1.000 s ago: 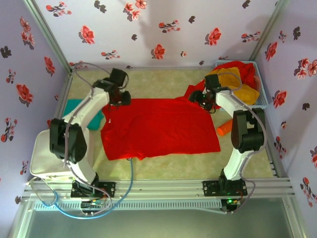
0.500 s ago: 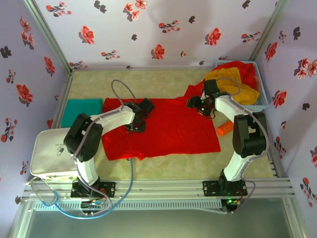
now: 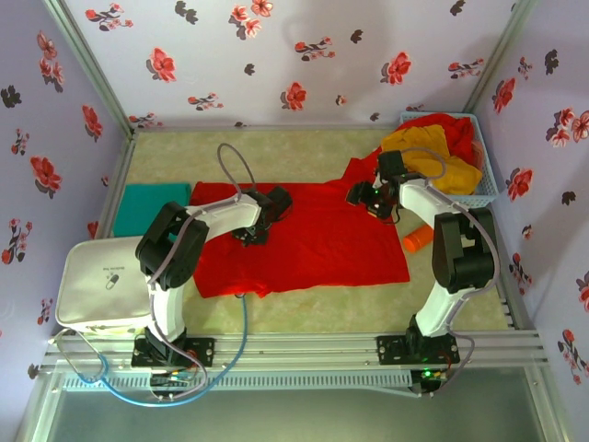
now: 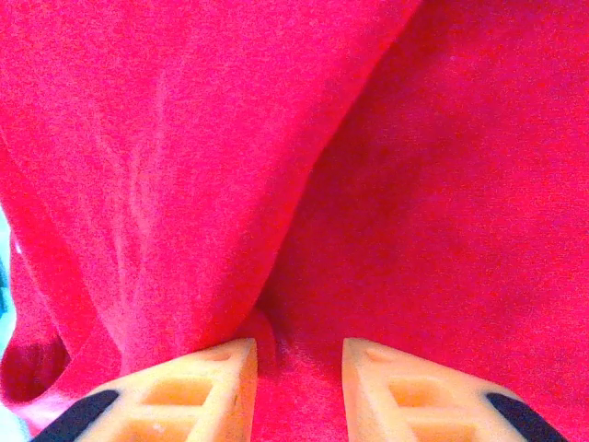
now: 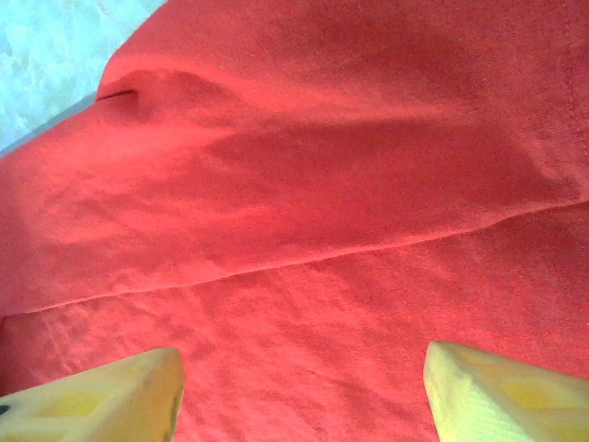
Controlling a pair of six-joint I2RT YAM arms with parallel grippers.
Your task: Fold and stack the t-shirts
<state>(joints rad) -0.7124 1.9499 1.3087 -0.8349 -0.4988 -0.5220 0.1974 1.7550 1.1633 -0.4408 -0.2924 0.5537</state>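
1. In the middle of the counter (image 3: 304, 152) lies a big red t-shirt (image 3: 322, 239), spread out almost flat.
2. A second ago the left tool (image 3: 262, 221) was up at the far left corner of this shirt. Now it has swung in over the middle and sits low on the cloth.
3. Its fingers (image 4: 221, 382) are close together. They pinch nothing, and a ridge of red cloth rises up beyond them.
4. I think this means the left side is not being pulled across. The first fold has begun but is not done.
5. The right tool (image 3: 371, 198) has hardly moved. It hangs over the shirt's far right corner, by the sleeve, with its fingers (image 5: 110, 405) spread wide and nothing in them.
6. A teal t-shirt (image 3: 147, 203) lies flat at the left, just beside the red one.
7. A yellow t-shirt (image 3: 423, 147) and a second red t-shirt (image 3: 460, 129) are heaped in the basket (image 3: 490, 180) at the far right. So there is a lot of folding left.
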